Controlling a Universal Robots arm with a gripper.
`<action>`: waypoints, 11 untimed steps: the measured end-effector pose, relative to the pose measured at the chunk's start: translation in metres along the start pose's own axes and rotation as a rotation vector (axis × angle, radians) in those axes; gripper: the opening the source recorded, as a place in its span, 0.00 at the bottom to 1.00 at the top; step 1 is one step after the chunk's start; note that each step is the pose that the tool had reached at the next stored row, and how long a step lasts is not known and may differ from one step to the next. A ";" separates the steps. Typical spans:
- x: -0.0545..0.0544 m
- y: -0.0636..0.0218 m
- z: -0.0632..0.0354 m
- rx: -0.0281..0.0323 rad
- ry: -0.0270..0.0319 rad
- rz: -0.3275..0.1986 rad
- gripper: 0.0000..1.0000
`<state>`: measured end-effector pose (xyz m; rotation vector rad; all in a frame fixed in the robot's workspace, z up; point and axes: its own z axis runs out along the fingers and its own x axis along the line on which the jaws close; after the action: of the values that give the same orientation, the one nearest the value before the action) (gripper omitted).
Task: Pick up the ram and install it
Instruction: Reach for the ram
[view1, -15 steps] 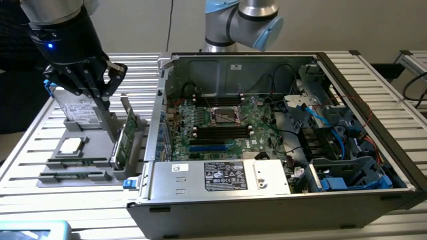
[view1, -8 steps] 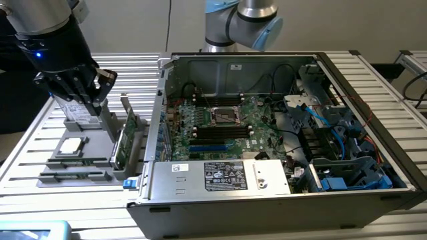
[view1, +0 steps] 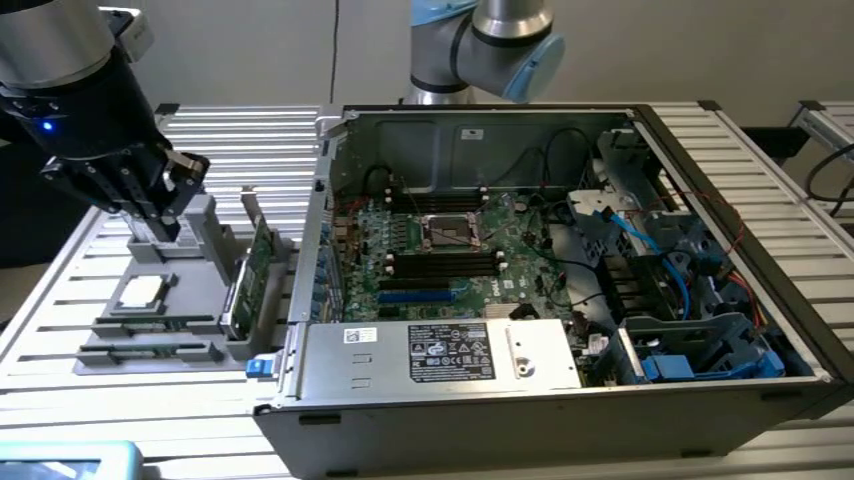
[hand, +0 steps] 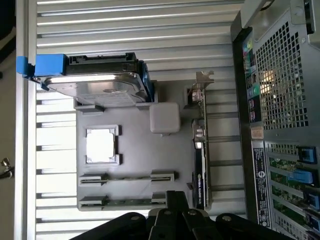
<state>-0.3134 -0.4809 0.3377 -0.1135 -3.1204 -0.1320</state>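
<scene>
The ram (view1: 150, 350) is a thin green stick standing on edge in a slotted holder at the near end of the grey fixture tray (view1: 187, 300), which sits at the exterior view's left. In the wrist view the ram (hand: 125, 202) lies close beside my gripper's black body. A second similar holder (hand: 127, 177) sits next to it. My gripper (view1: 154, 215) hangs high over the tray's nearer part, by the ram holders. My gripper (hand: 176, 210) holds nothing that I can see.
The tray also carries a processor chip (hand: 101, 146), a hard drive with blue tabs (hand: 95, 82) and a tall green expansion card with a metal bracket (view1: 254, 280). The open computer case (view1: 481, 135) lies at the exterior view's right, showing black and blue motherboard slots (view1: 434, 265).
</scene>
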 end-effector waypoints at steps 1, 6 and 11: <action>0.002 -0.0003 0.0009 0.0033 -0.0003 0.000 0.11; 0.009 -0.0018 0.0043 0.0245 -0.0016 0.000 0.11; 0.021 -0.0046 0.0103 0.0317 -0.0021 0.000 0.11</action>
<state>-0.3343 -0.4832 0.3274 -0.1140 -3.1230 -0.0823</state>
